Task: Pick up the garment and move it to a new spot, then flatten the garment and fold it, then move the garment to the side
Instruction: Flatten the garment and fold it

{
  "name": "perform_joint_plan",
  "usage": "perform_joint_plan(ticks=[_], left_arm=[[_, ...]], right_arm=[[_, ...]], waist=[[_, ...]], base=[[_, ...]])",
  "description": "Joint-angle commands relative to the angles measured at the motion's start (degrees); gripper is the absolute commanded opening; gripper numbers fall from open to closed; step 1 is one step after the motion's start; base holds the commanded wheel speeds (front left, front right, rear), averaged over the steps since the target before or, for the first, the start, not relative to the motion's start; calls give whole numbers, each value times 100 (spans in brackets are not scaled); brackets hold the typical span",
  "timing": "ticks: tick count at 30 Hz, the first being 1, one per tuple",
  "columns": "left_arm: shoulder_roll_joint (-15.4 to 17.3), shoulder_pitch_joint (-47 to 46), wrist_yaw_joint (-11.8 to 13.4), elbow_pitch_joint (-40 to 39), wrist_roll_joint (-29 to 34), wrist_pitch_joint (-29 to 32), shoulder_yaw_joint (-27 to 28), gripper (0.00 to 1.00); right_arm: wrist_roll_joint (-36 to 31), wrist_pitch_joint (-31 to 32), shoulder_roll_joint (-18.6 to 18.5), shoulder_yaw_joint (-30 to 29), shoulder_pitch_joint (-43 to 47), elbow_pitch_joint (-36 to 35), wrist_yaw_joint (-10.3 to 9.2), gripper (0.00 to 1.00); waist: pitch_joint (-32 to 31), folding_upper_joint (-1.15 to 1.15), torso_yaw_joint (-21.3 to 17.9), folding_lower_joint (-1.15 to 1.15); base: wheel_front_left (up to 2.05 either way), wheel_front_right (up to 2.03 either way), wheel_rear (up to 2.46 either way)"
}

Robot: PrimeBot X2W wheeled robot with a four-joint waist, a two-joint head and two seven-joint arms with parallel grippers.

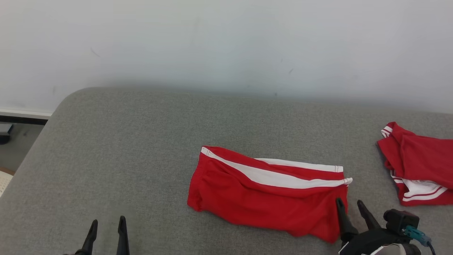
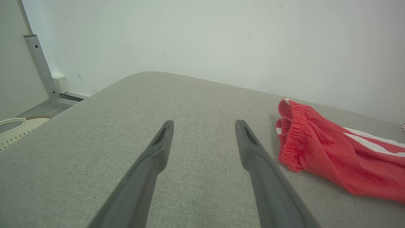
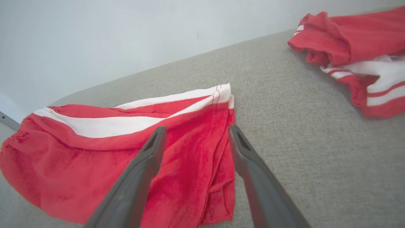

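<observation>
The garment is a pair of red shorts with white side stripes, lying folded on the grey cushion at centre right. Its elastic waistband end faces my left side. My right gripper stands open just above the garment's right hem edge, with nothing between its fingers. My left gripper is open at the lower left, well apart from the garment, and the left wrist view shows bare cushion between its fingers.
A second red garment with white stripes lies crumpled at the cushion's far right, also in the right wrist view. A pale wall runs behind the cushion. The cushion's left edge drops to the floor, where a cream object lies.
</observation>
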Motion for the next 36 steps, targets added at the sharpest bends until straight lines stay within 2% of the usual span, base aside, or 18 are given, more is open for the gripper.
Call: perform_joint_plan(ticks=[1,3,12,23,31,36], left_arm=[[19,59,-4,-11,23,-6,-7,100],[39,106,-3,-81,196,-6,-20,100],[155,159,-38,-233,641,-6,-136,100],[110,313,-59,-400,684,-6,-4,100],[42,384,-57,-512,773,-7,89,100],[35,338,-78,-484,804,-6,98,100]], right_arm=[[-35,-25,2,-14,43,-17,-15,100],[-387,-95,5,-208,147,-317,-15,100],[-1110,-99,363,-1087,728,-1436,-14,100],[-1581,-101,698,-1389,1628,-2770,-14,100],[-1911,-102,764,-1279,1927,-3035,-14,100],[-2014,-102,781,-1274,1846,-2927,-14,100]], waist=[[0,0,-47,0],[-28,0,-128,0],[-99,0,-255,0],[-127,0,-343,0],[-110,0,-351,0],[-103,0,-323,0]], base=[[0,0,0],[0,0,0],[0,0,0],[0,0,0],[0,0,0],[0,0,0]])
